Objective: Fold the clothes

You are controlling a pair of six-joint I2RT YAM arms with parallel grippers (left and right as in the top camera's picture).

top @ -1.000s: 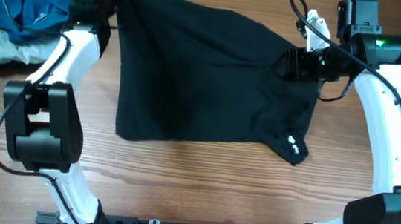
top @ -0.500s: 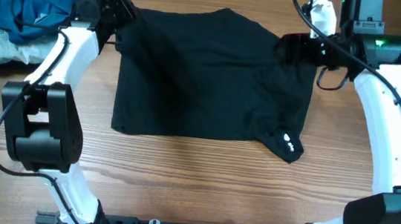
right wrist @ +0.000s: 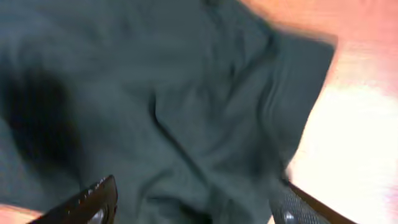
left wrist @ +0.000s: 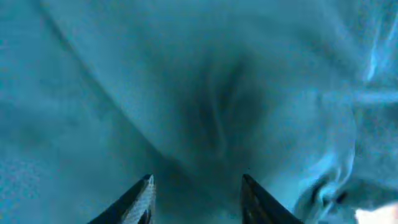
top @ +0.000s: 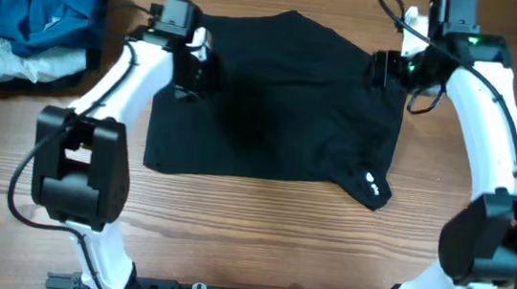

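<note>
Both left claw (left wrist: 196, 186) and right claw (right wrist: 194, 193) gape over clothes (top: 282, 99) on wooden table (top: 249, 235)

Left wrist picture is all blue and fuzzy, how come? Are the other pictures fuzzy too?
Left wrist: the black shirt fills the lens up close, so it's soft and tinted blue. Right wrist: smeary too, and the table glares pinkish-white. Overhead: sharp, evenly lit.

Overhead top-down; wrists close above garment (top: 273, 98)
</note>
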